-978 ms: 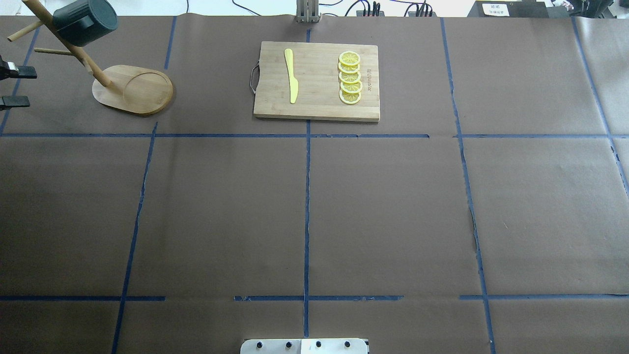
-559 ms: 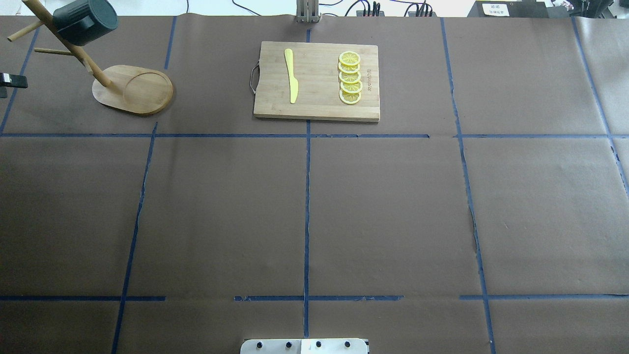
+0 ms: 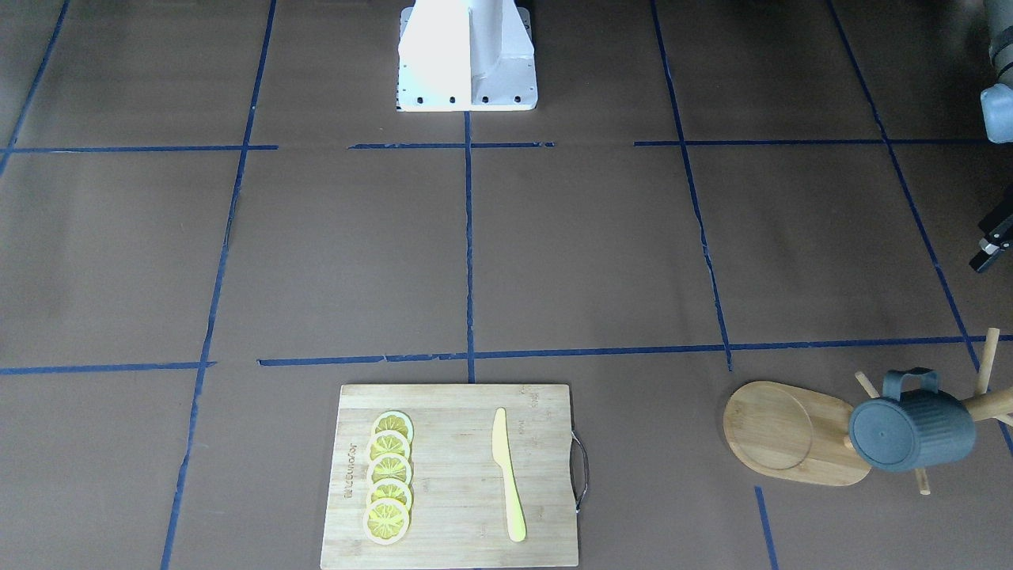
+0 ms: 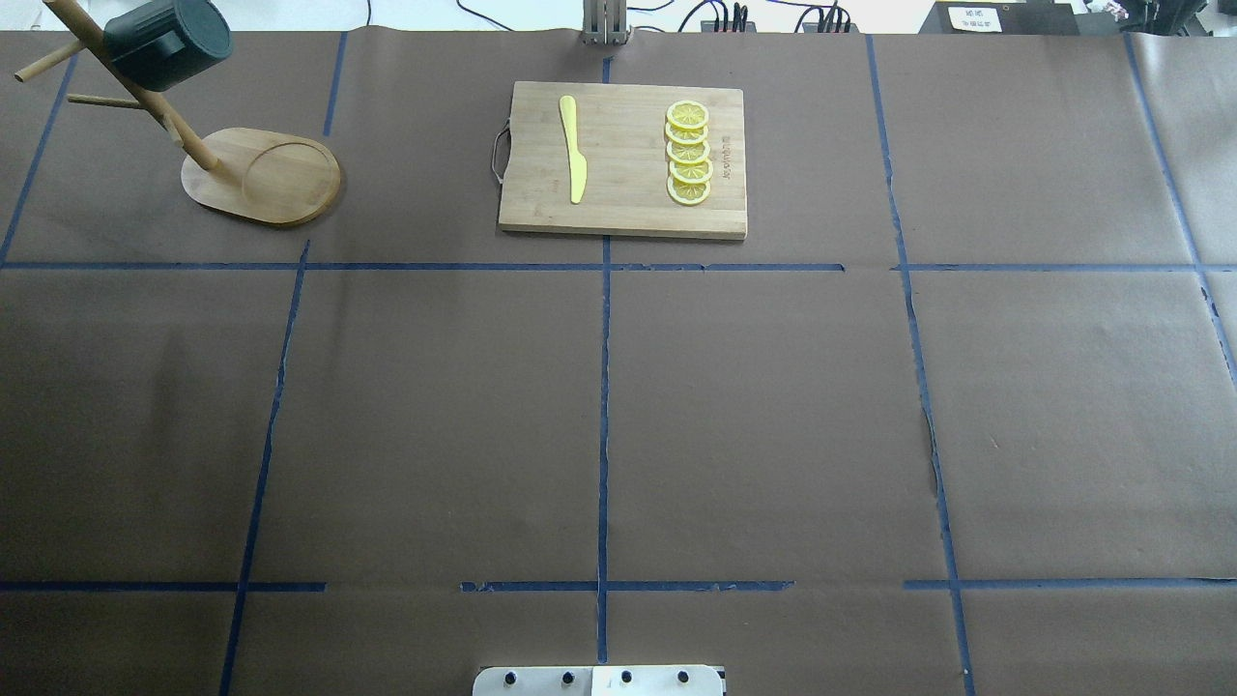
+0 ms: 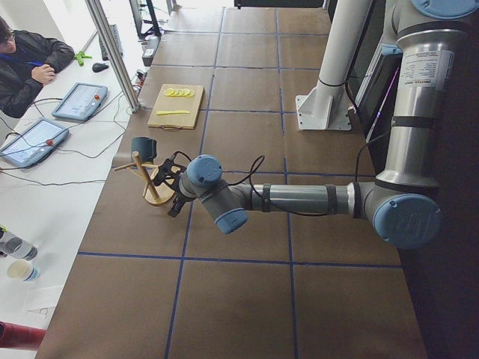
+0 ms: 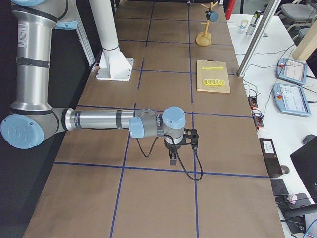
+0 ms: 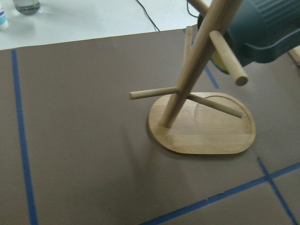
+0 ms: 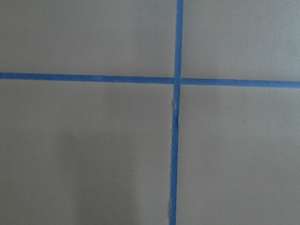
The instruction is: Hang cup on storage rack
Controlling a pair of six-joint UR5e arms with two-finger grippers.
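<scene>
The cup (image 4: 166,41) hangs tilted on a peg of the storage rack (image 4: 261,176) at the table's far-left corner. The left gripper (image 3: 993,241) and the right gripper (image 6: 173,157) both stand fully open, and I see nothing held in either. My worry is the left arm, close by, clipping a peg and shaking the cup off.

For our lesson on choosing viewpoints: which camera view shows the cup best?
Exterior front-facing: the whole cup shows large, handle loop included, on the rack. Overhead shows it small in the corner. The left wrist view crops it. Side views show it tiny; the right wrist view, not at all.
</scene>
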